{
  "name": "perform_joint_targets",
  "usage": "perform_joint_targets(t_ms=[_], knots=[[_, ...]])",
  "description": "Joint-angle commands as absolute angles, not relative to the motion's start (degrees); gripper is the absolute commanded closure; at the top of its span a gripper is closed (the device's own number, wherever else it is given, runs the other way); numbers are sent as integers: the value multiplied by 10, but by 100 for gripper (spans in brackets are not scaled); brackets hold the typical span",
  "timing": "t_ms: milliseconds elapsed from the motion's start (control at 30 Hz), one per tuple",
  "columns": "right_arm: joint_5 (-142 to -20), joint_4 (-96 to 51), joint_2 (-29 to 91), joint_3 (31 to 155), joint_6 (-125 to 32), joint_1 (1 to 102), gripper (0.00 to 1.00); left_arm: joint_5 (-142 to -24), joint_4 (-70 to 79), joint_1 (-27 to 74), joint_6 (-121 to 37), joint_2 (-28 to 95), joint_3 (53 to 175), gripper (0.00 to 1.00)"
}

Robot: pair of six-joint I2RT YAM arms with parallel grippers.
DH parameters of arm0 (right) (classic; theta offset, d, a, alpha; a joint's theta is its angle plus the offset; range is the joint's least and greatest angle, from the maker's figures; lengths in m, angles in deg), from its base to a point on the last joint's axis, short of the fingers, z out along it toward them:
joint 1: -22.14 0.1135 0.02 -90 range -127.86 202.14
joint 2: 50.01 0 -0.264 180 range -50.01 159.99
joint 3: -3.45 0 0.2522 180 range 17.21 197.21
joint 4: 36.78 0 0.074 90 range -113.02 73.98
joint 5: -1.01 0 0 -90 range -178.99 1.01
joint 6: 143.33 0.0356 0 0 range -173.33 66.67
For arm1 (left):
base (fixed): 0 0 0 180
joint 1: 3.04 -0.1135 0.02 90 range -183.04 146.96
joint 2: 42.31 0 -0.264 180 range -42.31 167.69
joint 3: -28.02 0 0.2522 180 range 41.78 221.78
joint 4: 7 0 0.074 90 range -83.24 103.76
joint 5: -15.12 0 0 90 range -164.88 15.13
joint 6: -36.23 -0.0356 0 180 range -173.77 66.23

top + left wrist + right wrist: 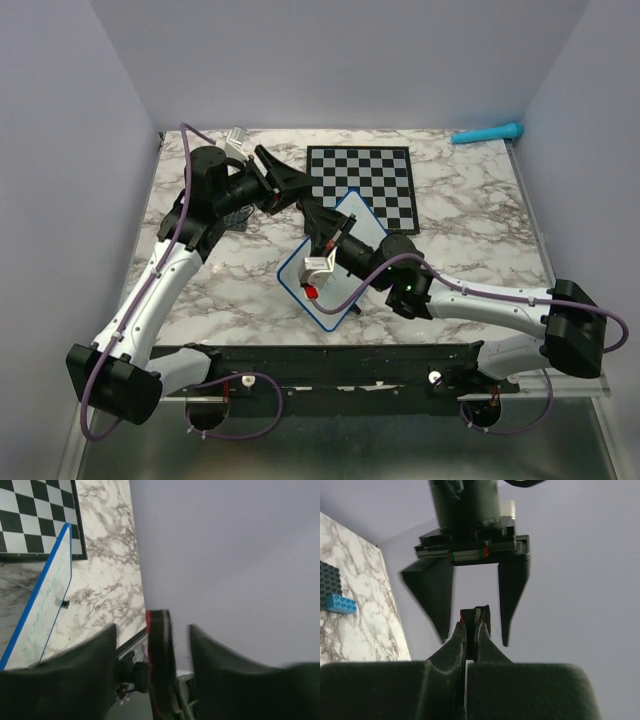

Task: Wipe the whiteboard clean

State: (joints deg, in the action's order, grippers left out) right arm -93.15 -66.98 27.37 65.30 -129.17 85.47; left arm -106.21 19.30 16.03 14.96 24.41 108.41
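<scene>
Marbled tabletop point(480, 230) below, right claw point(471, 635) pinches thin eraser point(159, 645).

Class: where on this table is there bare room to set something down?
Bare marble between the chessboard and the right wall; also left of the whiteboard, beside the left arm. Crowded mid-table, where left gripper and right gripper meet at the eraser.

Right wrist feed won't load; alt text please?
The right pincer is shut on a thin black, red-edged pad, with the left pincer open around it from opposite. Marble table and a blue brick sit at left.
</scene>
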Motion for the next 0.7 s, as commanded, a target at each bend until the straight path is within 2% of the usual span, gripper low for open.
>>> perform_joint_targets(t_ms=[0,33,100,233,300,367,433,567,667], knots=[[-976,-665,235,692,-1243,856,99,-1076,211,151,110,218,1068,14],[-979,-638,223,706,-1193,855,99,-1089,211,140,90,215,1073,1],[-979,-547,178,726,-1129,847,99,-1110,204,91,6,210,1080,1],[-923,-354,114,795,-870,803,99,-1163,207,20,-187,199,1107,1],[-861,-252,100,841,-786,770,99,-1248,165,11,-254,181,1090,1],[-834,-191,86,868,-687,755,99,-1314,77,9,-251,160,1055,1],[-792,-164,78,878,-610,739,99,-1379,-29,14,-165,146,1003,1],[-684,-155,48,869,-492,707,99,-1384,-312,35,0,118,926,1],[-627,-167,45,861,-432,706,99,-1374,-353,93,5,119,933,3]])
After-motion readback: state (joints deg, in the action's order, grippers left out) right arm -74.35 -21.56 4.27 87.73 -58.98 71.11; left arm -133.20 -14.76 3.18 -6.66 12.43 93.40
